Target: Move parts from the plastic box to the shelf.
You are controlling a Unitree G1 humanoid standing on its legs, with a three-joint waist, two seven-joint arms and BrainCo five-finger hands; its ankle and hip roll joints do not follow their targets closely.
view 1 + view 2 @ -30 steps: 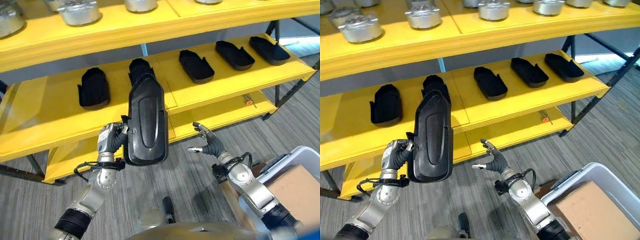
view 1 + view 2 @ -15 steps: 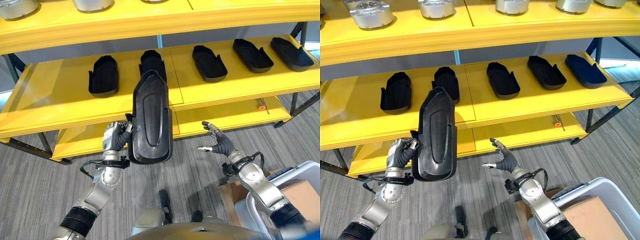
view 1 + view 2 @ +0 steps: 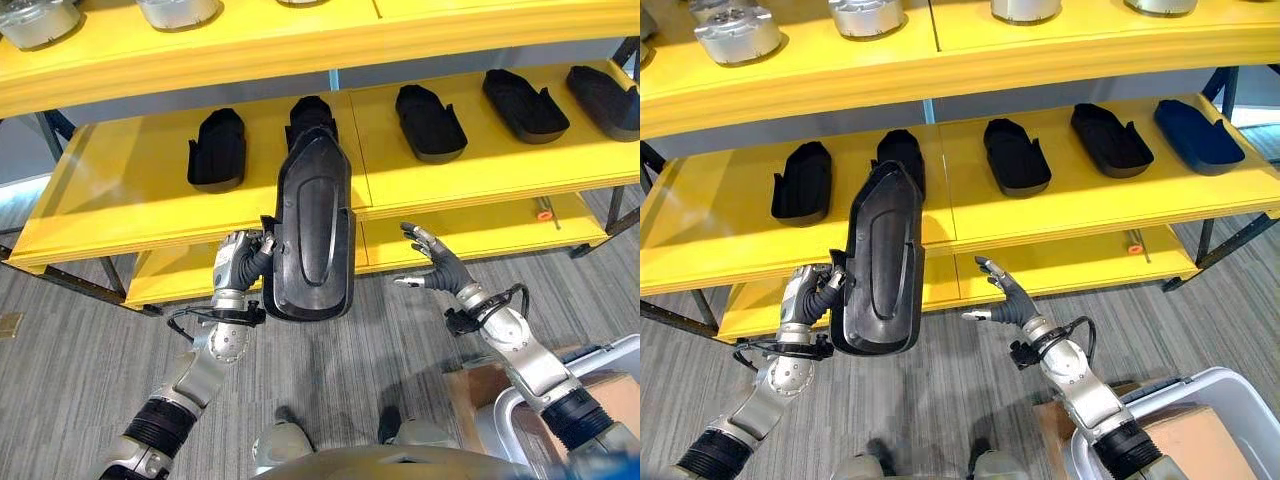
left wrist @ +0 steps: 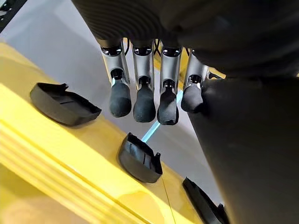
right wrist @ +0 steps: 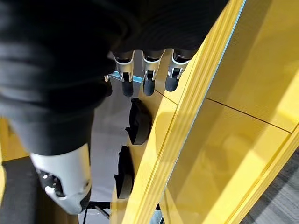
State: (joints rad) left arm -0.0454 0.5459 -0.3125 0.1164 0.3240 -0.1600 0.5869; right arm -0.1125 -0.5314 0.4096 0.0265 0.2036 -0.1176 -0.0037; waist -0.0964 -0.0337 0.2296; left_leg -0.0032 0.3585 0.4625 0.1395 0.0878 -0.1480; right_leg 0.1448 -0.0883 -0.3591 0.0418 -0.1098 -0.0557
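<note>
A long black moulded part (image 3: 311,232) stands upright in front of the yellow shelf (image 3: 120,190), its top end overlapping the second of five black parts (image 3: 430,122) lying in a row on the middle level. The left hand (image 3: 240,268) grips the part's lower left edge with curled fingers. The right hand (image 3: 436,269), to the right and apart, has spread fingers holding nothing. A plastic box (image 3: 1200,395) sits at near right.

grey striped carpet floor (image 3: 60,360) under dark metal legs (image 3: 70,282).
</note>
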